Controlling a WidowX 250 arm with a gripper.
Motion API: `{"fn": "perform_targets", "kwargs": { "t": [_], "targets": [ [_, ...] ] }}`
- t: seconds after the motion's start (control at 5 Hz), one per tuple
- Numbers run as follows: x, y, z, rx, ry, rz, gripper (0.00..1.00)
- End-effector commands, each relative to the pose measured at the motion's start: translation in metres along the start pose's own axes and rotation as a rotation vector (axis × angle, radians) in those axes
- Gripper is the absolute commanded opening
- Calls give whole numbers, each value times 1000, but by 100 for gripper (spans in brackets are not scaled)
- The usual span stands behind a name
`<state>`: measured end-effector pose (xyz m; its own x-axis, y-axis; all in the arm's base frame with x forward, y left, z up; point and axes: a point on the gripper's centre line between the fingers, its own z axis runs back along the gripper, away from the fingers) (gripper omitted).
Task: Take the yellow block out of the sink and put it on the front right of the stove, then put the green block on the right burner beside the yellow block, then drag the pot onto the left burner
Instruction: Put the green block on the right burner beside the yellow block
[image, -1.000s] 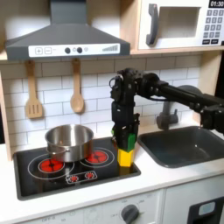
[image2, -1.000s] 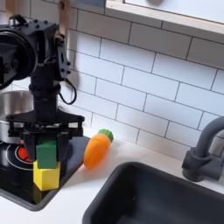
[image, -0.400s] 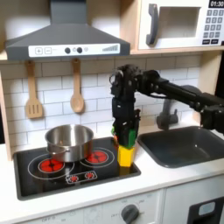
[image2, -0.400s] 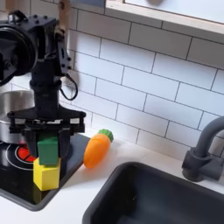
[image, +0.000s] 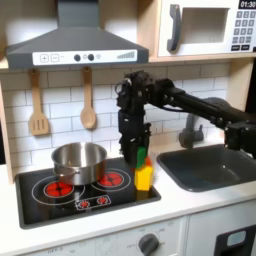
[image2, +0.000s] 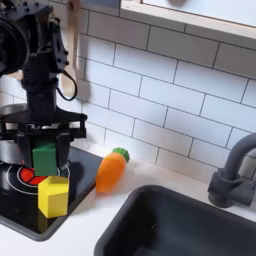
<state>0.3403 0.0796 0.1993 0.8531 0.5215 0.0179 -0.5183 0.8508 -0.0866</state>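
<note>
Green block (image2: 44, 157) hangs pinched between the fingers of the gripper (image2: 45, 158), raised clear of the stove (image2: 15, 208) and to the right of the right burner (image2: 22, 176), up and toward the second exterior view's left of the yellow block (image2: 53, 196), which rests on the stove's front corner without touching it. In the first exterior view the gripper (image: 140, 158) holds the green block (image: 141, 159) just above and behind the yellow block (image: 145, 177), while the pot (image: 78, 161) stands at the back of the stove (image: 40, 205), behind the left burner (image: 57, 187) and right burner (image: 108, 180). An orange toy carrot (image2: 111, 171) lies on the tabletop (image2: 95, 225) just beside the stove, between it and the sink (image2: 190, 229).
</note>
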Motion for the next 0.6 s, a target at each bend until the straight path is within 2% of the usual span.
{"fn": "perform_targets", "kwargs": {
  "t": [0.0, 0.4],
  "targets": [
    [13, 18, -7, 26, -2, 27, 0],
    [17, 29, -16, 46, 3, 17, 0]
  ]
}}
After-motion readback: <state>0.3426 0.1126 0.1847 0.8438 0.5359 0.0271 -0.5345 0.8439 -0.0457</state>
